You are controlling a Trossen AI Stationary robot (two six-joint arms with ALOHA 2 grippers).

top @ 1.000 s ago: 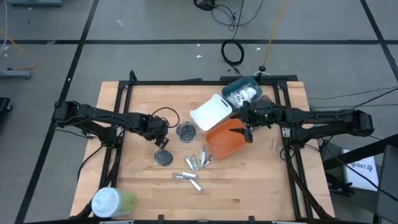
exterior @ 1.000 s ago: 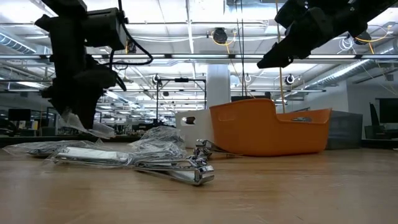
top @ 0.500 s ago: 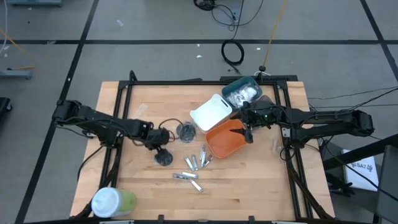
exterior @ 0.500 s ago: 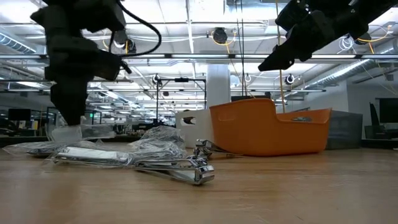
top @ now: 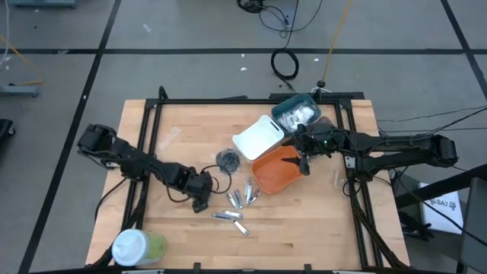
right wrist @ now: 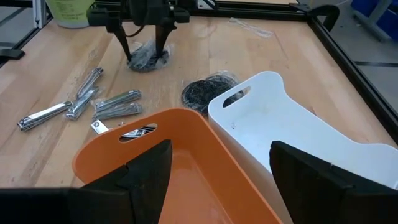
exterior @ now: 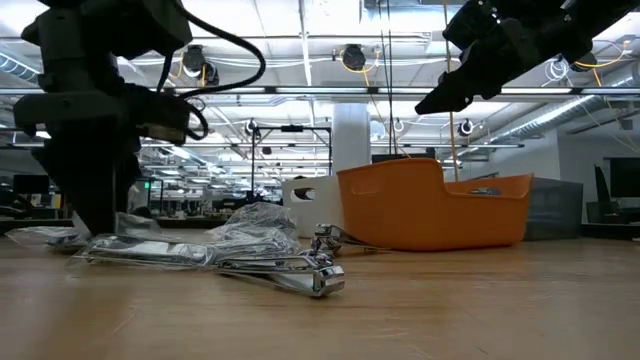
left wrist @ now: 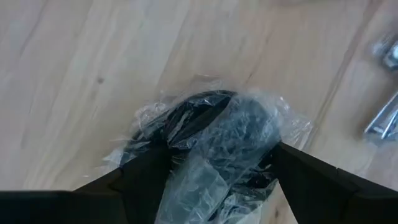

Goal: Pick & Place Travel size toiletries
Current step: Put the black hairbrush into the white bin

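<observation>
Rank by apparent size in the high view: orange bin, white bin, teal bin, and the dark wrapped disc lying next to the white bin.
1. Orange bin and white bin: look about alike, so no ranking between them.
2. Teal bin, part hidden by the right arm.
3. Dark disc, clearly smallest.

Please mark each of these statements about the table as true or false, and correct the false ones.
1. The left pincer stands open over a wrapped dark disc. True.
2. The orange bin is full of items. False: it is empty inside.
3. The right pincer hangs above the orange bin. True.
4. The white bin stands apart from the orange bin. False: they sit side by side, touching.
5. A second wrapped disc lies beside the white bin. True.
</observation>
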